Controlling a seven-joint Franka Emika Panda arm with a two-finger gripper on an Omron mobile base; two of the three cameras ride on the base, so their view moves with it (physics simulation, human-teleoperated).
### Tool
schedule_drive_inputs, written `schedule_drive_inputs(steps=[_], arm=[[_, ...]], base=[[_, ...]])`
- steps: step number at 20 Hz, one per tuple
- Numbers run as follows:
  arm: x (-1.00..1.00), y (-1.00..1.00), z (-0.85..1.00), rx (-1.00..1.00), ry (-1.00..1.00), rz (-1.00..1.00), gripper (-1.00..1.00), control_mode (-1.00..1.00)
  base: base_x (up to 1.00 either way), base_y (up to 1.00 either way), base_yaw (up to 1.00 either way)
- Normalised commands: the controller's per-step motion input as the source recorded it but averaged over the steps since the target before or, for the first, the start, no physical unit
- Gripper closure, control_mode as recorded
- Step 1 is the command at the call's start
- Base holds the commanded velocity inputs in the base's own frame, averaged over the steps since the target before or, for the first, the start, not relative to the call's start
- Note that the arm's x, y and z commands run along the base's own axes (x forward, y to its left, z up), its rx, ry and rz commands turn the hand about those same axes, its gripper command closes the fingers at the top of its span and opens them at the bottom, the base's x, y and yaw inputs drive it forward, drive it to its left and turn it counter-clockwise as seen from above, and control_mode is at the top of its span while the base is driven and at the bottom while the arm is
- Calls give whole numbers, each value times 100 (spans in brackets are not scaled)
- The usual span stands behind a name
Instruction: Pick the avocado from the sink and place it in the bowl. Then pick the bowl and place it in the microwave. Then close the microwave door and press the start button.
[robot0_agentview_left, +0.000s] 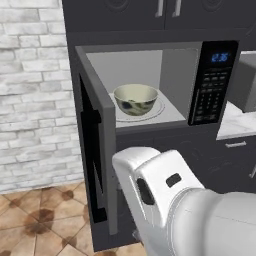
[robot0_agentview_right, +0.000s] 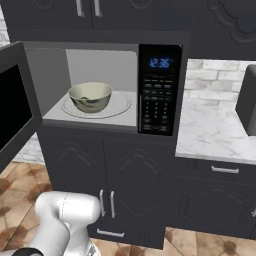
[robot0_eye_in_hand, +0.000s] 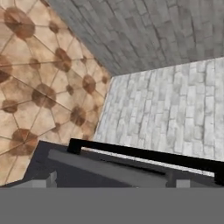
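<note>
Taking the microwave (robot0_agentview_left: 150, 80) as the landmark and going left to right: its door (robot0_agentview_left: 95, 150) swings wide open off the left side, edge-on toward the left base camera, the black handle (robot0_eye_in_hand: 144, 154) on its outer face. Inside the cavity, the bowl (robot0_agentview_left: 135, 99) sits upright on the round white turntable (robot0_agentview_right: 122, 105), roughly centred. A dark spot lies inside it, but whether that is the avocado cannot be told. To the right of the cavity is the black keypad panel (robot0_agentview_right: 159, 90) with its blue clock lit.

So the bowl placement looks done; closing the door and pressing start remain.

The arm (robot0_agentview_left: 165, 200) is folded low below the microwave, with the hand apparently down by the open door, looking along its handle. The gripper itself cannot be made out, and whether its fingers are spread or together cannot be told.
</note>
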Motion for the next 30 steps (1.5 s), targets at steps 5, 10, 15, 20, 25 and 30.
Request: schedule_drive_inputs(steps=[5, 10, 15, 20, 25, 30], arm=[[100, 37, -79, -4, 4, -5, -100, -100], [84, 58, -69, -8, 1, -4, -100, -100], [49, 67, -51, -9, 0, -4, -100, -100], [50, 33, -26, -4, -1, -10, -100, -100], [41, 1, -1, 0, -1, -20, -100, -100], [12, -40, 0, 0, -1, -23, -100, -100]], base=[[0, 0, 0], [0, 0, 0], [0, 0, 0], [0, 0, 0], [0, 0, 0], [0, 0, 0]])
